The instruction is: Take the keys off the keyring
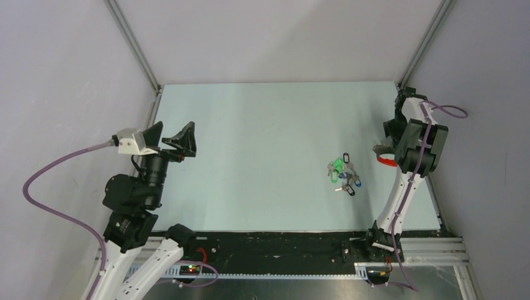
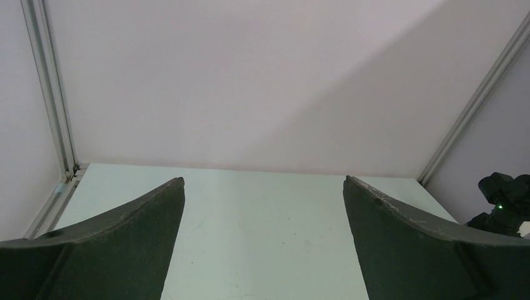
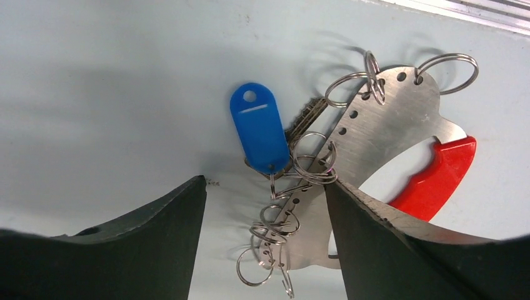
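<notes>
Your right gripper (image 3: 265, 182) hangs spread over the red-and-steel oval keyring (image 3: 387, 119); next you'll likely need to pinch the keyring itself and lift it

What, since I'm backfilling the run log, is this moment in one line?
left gripper open, empty | right gripper open above keyring | blue-tagged key beside keyring | key cluster loose on table

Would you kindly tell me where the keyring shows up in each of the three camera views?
Top external: the keyring lies far right on the table, partly under the right arm.
Left wrist: not in it.
Right wrist: centre-right, its red band on the loop's right side.
Shared landmark: the pale green table, in every view.
</notes>
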Tool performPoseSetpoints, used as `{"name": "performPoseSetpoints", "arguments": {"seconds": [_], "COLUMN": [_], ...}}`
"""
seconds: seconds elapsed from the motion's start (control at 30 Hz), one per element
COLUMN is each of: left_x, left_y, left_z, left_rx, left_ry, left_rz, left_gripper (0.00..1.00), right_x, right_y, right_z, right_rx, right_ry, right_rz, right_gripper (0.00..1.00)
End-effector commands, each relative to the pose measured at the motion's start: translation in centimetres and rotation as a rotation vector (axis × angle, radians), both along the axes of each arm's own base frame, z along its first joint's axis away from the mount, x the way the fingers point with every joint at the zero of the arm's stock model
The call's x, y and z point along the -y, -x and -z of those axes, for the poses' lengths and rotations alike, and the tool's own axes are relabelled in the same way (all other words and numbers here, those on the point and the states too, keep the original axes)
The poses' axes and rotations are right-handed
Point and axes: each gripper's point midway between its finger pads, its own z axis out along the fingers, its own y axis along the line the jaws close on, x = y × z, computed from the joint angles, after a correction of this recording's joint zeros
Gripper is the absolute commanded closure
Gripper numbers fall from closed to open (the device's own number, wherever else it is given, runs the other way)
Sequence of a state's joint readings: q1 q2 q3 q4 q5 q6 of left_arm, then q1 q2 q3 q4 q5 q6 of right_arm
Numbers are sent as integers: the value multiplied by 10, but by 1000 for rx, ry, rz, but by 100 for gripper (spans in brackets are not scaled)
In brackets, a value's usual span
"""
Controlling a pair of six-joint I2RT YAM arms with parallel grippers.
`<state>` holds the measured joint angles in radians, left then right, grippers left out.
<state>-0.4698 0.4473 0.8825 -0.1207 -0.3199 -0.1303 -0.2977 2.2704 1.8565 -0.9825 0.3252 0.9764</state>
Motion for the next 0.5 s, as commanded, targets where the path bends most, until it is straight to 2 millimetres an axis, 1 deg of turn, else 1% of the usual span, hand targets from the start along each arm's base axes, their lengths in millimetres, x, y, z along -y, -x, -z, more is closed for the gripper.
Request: {"name": "performPoseSetpoints", "arguments": {"seconds": [0.0,0.03,0.07,0.1,0.13,0.17,0.2,0.23,0.27,0.3,0.33,0.4,0.47], "left_x": [-6,-7,-7,-7,-8,-8,-8,-8,-8,-8,-8,-8,-8], "left_y": [3,4,4,5,5,5,5,5,6,6,7,7,7], "left_z": [-8,-8,-9,-9,-9,-9,-9,-9,-10,-10,-10,-10,-10], "left_rx": [34,36,37,39,39,38,39,41,42,44,45,45,45], "left_ry": [5,6,6,6,6,7,6,7,9,10,11,11,10], "left_rz": [-24,-24,-26,-26,-27,-31,-30,-27,-25,-23,-23,-23,-22], "left_gripper": [0,0,0,0,0,0,0,0,0,0,0,0,0], "right_x": [-10,-11,-12,-13,-14,-18,-18,-22,-23,-26,-27,-30,-31], "right_y": [12,17,18,27,31,34,32,38,36,38,39,41,40], "right_z": [7,8,8,7,7,8,9,11,11,14,15,12,-1], "right_rx": [-33,-50,-55,-74,-74,-55,-32,-32,-17,-19,-22,-21,0], "right_ry": [-28,-28,-14,-8,-15,-31,-34,-54,-63,-89,-100,-110,-82], "right_rz": [31,30,34,45,53,48,48,50,41,41,38,30,16], "right_gripper": [28,31,32,35,38,48,52,64,89,95,100,100,100]}}
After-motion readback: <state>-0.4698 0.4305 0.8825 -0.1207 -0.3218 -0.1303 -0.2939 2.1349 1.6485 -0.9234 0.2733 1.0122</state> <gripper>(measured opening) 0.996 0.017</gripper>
